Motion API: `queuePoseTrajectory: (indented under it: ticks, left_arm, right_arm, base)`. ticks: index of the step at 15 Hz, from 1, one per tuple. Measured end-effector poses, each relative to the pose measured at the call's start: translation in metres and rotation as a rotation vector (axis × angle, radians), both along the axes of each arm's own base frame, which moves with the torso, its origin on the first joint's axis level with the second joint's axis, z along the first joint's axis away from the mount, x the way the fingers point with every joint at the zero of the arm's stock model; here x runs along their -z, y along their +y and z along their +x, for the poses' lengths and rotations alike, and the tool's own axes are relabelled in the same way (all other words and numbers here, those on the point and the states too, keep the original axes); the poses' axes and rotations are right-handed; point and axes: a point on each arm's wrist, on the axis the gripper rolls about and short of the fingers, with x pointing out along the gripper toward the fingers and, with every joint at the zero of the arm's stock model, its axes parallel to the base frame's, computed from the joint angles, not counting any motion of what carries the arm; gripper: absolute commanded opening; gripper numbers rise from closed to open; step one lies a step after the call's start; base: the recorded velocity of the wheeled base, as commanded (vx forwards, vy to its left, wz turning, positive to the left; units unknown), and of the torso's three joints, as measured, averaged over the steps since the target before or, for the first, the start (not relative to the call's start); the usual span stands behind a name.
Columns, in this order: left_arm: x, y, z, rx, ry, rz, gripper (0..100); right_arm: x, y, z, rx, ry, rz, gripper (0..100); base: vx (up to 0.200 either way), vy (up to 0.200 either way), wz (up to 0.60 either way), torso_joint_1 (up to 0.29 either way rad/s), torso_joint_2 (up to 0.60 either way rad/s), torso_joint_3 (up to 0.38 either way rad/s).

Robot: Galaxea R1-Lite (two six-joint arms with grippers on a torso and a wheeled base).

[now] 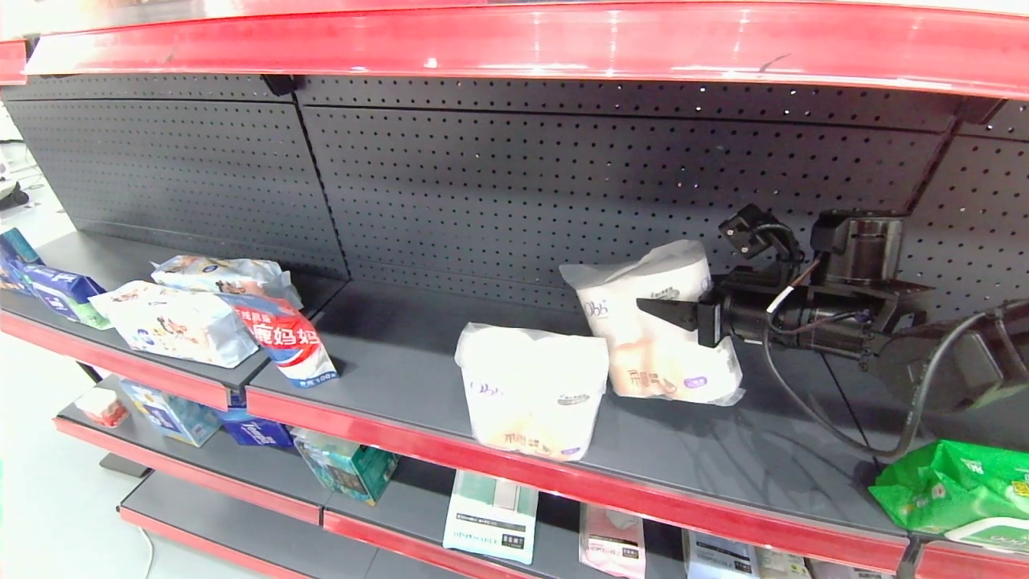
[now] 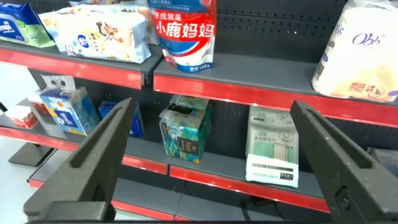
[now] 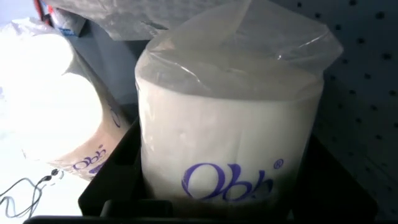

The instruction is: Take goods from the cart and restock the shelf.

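Observation:
A white pack of tissue rolls [image 1: 659, 322] stands on the dark shelf board [image 1: 402, 362], a little in front of the pegboard back wall. My right gripper [image 1: 671, 314] comes in from the right and is shut on this pack [image 3: 230, 143], with black fingers [image 3: 112, 180] on either side of it. A second, matching pack [image 1: 530, 390] stands nearer the shelf's red front edge, to the left; it also appears beside the held pack [image 3: 43, 112]. My left gripper [image 2: 211, 168] hangs open in front of the lower shelves with nothing between its fingers.
A red, white and blue bag [image 1: 285, 338] and pale wipes packs [image 1: 173, 322] lie on the shelf's left part. A green pack [image 1: 949, 482] sits at the right front edge. Lower shelves carry a teal box [image 2: 183, 127] and a white box [image 2: 272, 152].

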Motion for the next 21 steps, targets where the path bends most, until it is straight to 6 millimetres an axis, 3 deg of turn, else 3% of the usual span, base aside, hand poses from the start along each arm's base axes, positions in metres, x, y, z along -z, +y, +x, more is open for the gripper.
queuePoseTrajectory:
  ticks: [4, 12, 15, 21]
  left_arm:
    - [0.000, 0.000, 0.000, -0.003, 0.001, 0.003, 100]
    - [0.000, 0.000, 0.000, -0.003, 0.000, 0.002, 100]
    - [0.000, 0.000, 0.000, -0.003, 0.000, 0.001, 100]
    - [0.000, 0.000, 0.000, -0.003, -0.001, 0.001, 100]
  right_arm:
    - [-0.002, 0.014, 0.029, -0.024, -0.042, 0.014, 0]
    - [0.024, 0.044, 0.069, -0.103, -0.045, 0.028, 0]
    - [0.045, 0.044, 0.073, -0.115, -0.009, 0.012, 0]
    - [0.076, 0.015, 0.054, -0.102, 0.044, -0.108, 0]
  base:
    - [0.000, 0.000, 0.00, 0.000, 0.00, 0.000]
    - [0.000, 0.000, 0.00, 0.000, 0.00, 0.000]
    - [0.000, 0.000, 0.00, 0.000, 0.00, 0.000]
    - [0.000, 0.000, 0.00, 0.000, 0.00, 0.000]
